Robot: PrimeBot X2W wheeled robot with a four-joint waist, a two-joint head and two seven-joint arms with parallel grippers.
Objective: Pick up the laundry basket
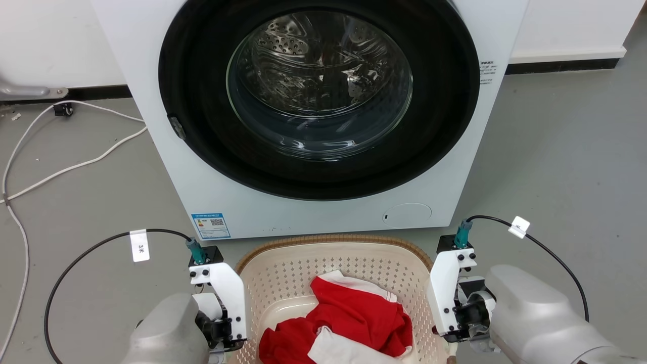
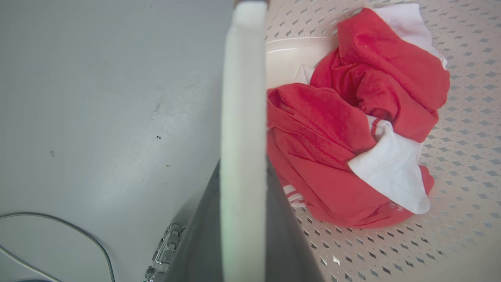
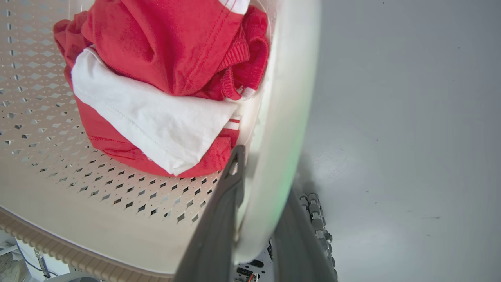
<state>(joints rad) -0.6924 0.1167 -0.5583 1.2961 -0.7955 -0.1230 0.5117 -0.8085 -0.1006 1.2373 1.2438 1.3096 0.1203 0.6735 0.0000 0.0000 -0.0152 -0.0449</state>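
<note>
**Both grippers clamping the basket's side handles, ready for a level lift**

We are viewing the laundry basket (image 1: 303, 275) low against the grey floor (image 1: 556, 151), with the washing machine (image 1: 167, 202) standing just beyond the basket's far rim. We are not able to tell whether the basket's base is already off the floor. Red and white clothes (image 1: 354, 313) are lying bunched in the bottom of the basket.

At the basket's left side, the left gripper (image 2: 243, 168) is closing its dark fingers (image 2: 199, 243) on the white left handle (image 2: 242, 78). One finger is lying outside the basket and the other inside, and both are pressing on the bar. At the basket's right side, the right gripper (image 3: 263, 176) is clamping the right handle (image 3: 289, 78) in the same way.

We are reading this placement as deliberate. The handles are narrow enough for the fingers to close around. Holding opposite sides should also be keeping the basket level, so that the clothes are not spilling out.

In our judgement the grasp is complete and the lift is the step in hand. It is calling for both arms to be rising together, since an uneven rise would be tipping the basket toward its lower side.
</note>
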